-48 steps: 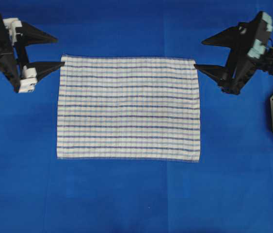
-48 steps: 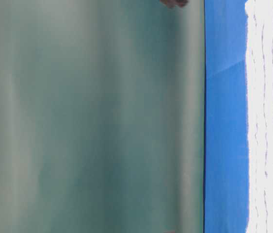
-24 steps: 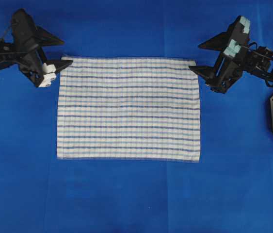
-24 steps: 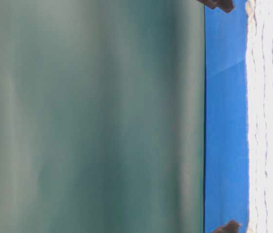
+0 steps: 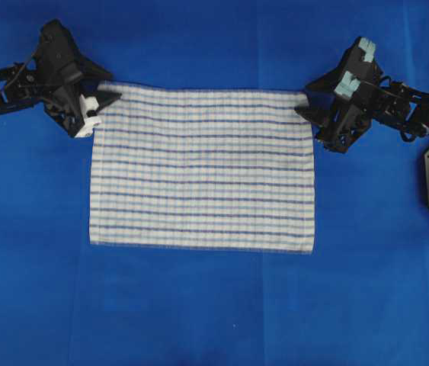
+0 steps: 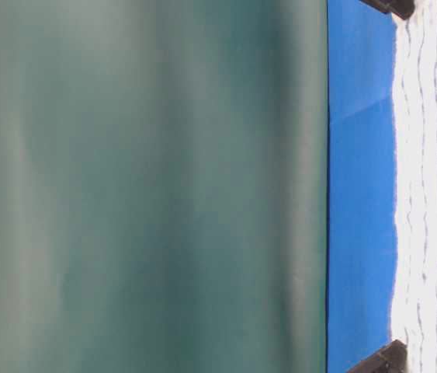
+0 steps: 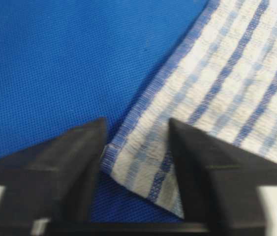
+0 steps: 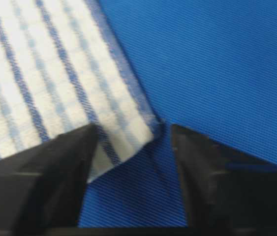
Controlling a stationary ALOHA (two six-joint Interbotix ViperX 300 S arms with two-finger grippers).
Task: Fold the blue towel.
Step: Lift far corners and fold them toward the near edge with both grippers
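A: Where is the blue towel point(image 5: 202, 171)?

B: It lies flat and spread out in the middle of the blue table covering point(image 5: 199, 313), long sides running left to right. Its stripes run the same way.

A: And the left gripper point(image 5: 104, 97)?

B: At the towel's far left corner. In the left wrist view the corner sits between the two black fingers point(image 7: 74, 162), slightly raised off the covering. The jaws stand partly apart, with cloth in the gap; I cannot tell whether they pinch it.

A: The right gripper point(image 5: 306, 97)?

B: At the far right corner, mirrored. In the right wrist view that corner also lies between the fingers point(image 8: 54, 172), its tip curled up a little. One finger overlaps the cloth, the other stands just beside its edge on the covering. Again partly apart, and no firm grip is visible.

A: The table-level view?

B: Mostly a blurred green surface; dark fingertips show at both ends of the towel's edge.
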